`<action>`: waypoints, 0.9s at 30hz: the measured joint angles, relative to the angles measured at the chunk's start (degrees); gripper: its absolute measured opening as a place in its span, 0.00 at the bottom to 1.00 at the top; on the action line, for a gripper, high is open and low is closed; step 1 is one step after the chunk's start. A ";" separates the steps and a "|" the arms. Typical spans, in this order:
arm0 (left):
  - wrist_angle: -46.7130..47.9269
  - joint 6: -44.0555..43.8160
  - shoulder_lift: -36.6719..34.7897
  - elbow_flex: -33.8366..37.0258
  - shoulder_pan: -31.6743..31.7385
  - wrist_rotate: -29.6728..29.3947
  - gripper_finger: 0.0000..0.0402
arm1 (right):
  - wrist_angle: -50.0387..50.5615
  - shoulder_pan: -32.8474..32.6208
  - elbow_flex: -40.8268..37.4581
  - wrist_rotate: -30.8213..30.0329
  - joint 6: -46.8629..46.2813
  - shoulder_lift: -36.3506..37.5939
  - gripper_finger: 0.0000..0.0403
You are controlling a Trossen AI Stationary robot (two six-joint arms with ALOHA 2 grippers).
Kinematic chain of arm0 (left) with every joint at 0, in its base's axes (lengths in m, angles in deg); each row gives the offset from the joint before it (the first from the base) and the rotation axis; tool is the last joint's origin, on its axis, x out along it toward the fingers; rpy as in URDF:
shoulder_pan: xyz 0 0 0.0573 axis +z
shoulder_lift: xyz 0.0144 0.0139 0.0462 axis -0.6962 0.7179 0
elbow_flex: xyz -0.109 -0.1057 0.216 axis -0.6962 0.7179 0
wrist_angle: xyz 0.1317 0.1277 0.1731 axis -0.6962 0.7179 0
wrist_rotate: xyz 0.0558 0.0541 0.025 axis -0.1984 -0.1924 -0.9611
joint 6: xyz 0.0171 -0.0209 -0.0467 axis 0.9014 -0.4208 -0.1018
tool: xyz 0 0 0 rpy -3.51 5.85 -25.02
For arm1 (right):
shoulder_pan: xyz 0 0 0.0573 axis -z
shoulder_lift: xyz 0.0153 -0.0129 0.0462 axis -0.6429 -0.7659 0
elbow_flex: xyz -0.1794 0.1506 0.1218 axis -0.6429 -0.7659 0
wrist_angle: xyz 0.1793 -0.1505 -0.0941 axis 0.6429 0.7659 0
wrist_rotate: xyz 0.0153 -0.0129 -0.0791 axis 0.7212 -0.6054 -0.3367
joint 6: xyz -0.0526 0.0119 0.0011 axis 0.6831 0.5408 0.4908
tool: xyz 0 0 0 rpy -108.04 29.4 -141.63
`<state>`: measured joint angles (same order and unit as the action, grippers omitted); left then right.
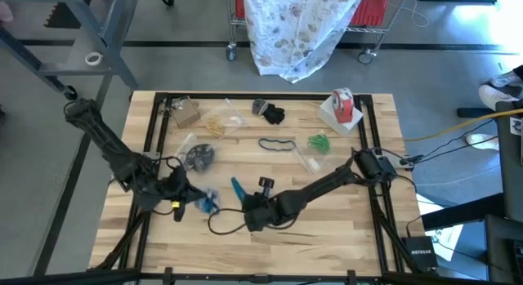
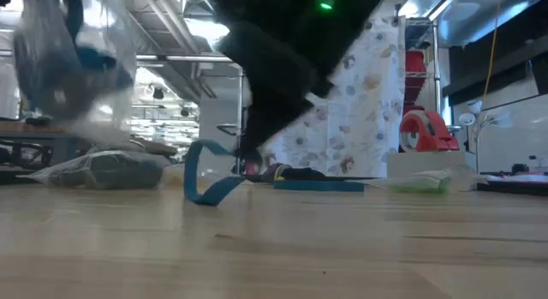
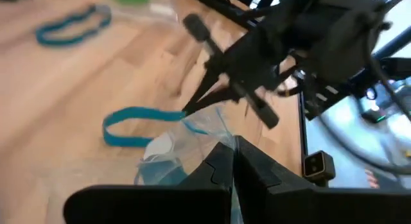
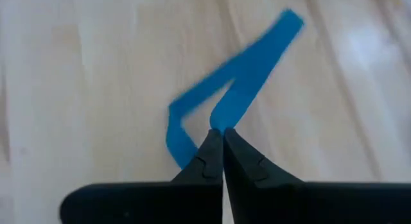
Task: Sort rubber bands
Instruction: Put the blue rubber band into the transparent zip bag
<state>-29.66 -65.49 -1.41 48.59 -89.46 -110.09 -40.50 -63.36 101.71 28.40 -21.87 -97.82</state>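
Note:
A teal-blue rubber band point(image 4: 237, 76) is partly lifted near the table's middle front point(image 1: 237, 187), with my right gripper point(image 4: 222, 135) shut on it. My left gripper point(image 3: 232, 153), just to its left point(image 1: 186, 199), is shut on a clear plastic bag point(image 3: 170, 163) holding more blue bands point(image 1: 206, 203). That bag hangs raised above the table point(image 2: 73, 59). Another teal band point(image 1: 278, 144), black bands point(image 1: 271, 113) and green bands point(image 1: 317, 143) lie farther back. My left gripper pinches the clear bag's upper edge point(image 3: 215, 137) between its two shut fingers. The bag is lifted clear of the table and hangs beside the fingers, crumpled, with the blue bands inside. My right gripper pinches the teal-blue band at a bend of its loop point(image 4: 217, 120), only at the fingertips, slanting down from the table's right. The held part is raised point(image 2: 199, 149); the band's lower bend point(image 2: 214, 196) rests on the wood.
Toward the far side lie a bag with dark bands point(image 1: 198, 157), a bag with tan bands point(image 1: 221, 122), a brown piece point(image 1: 185, 113) and a red-and-white tape roll point(image 1: 341, 105) on a white block. A black frame point(image 1: 155, 122) borders the table. Bare wood lies along the near edge.

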 joint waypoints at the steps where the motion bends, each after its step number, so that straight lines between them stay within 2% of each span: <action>1: -3.19 -0.83 0.00 2.40 -0.18 -0.08 0.00 | 0.06 -0.36 -1.22 0.17 -1.20 0.25 0.00; 7: -16.13 -4.37 1.58 12.06 -0.57 -0.13 0.00 | -0.90 -1.62 -6.03 0.21 -7.40 0.98 0.00; 11: -16.85 -4.79 3.35 13.27 -0.33 -0.18 0.00 | -0.78 -1.31 -6.63 0.42 -10.70 1.12 0.00; 15: -16.82 -4.41 4.21 13.35 -0.35 -0.19 0.00 | -0.31 0.35 -6.09 4.79 -12.32 1.40 0.06; 19: -16.86 -2.96 4.32 13.36 -0.44 -0.21 0.00 | 0.60 2.42 -4.59 8.56 -9.43 3.31 0.19; 22: -17.10 -1.56 4.33 13.36 -0.44 -0.19 0.00 | 1.03 4.25 -4.24 10.56 -8.75 5.06 0.33; 27: -18.87 1.78 4.33 13.36 -0.44 0.25 0.00 | 0.98 7.20 -4.30 17.39 -8.55 5.37 0.54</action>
<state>-48.53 -63.72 2.91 61.95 -89.90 -109.84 -39.52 -56.16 97.41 45.78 -30.43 -92.45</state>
